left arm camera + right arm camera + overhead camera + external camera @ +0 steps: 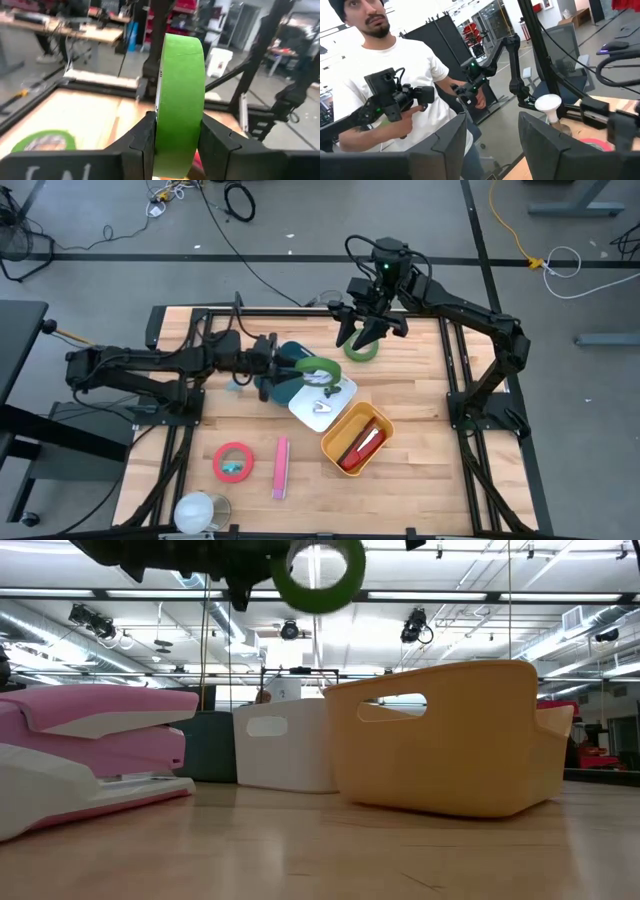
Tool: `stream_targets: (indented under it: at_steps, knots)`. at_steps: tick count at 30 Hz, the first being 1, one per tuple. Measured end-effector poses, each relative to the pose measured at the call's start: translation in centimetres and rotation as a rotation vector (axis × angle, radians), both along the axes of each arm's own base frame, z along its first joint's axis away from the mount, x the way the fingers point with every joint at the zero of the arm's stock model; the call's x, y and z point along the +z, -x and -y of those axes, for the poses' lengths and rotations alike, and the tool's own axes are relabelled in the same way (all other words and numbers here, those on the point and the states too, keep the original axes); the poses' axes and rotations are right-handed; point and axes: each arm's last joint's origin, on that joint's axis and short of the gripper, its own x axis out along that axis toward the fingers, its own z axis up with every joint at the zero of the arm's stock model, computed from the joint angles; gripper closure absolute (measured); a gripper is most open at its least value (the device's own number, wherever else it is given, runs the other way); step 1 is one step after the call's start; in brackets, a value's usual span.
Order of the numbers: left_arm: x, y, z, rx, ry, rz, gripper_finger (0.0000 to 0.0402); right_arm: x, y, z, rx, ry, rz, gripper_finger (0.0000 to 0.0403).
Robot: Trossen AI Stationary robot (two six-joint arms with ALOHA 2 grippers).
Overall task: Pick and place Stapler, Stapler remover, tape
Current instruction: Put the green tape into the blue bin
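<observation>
My left hand (300,372) is clamped on a green tape roll (318,370), held upright on edge above the white bin (322,404); in its wrist view the fingers (145,142) press both flat faces of the roll. My right hand (366,332) hangs over a second green roll (361,349) lying on the bench (420,470), fingers spread with nothing between them. A pink stapler (281,467) lies beside a red tape roll (233,461). The yellow bin (357,439) holds something red I cannot identify. I can read no labels anywhere
</observation>
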Motion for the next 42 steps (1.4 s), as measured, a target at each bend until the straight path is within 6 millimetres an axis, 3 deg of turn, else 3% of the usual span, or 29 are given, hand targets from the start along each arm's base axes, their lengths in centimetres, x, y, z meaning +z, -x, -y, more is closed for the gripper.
stream_targets:
  at_steps: [18, 36, 42]
  knots:
    - [-2.1, 1.3, -3.9, 0.248, 0.091, -0.219, 0.0284, -0.1, 0.0, 0.0, 0.0, -0.005, -0.011, 0.0225]
    - [-5.5, 3.2, -4.0, 0.422, 0.25, -0.596, 0.0282, -0.3, 0.0, 0.0, 0.001, 0.008, 0.009, 0.0224]
    - [-5.7, 3.4, -4.0, 0.434, 0.251, -0.618, 0.028, -0.3, -0.1, 0.0, 0.0, 0.006, 0.004, 0.0224]
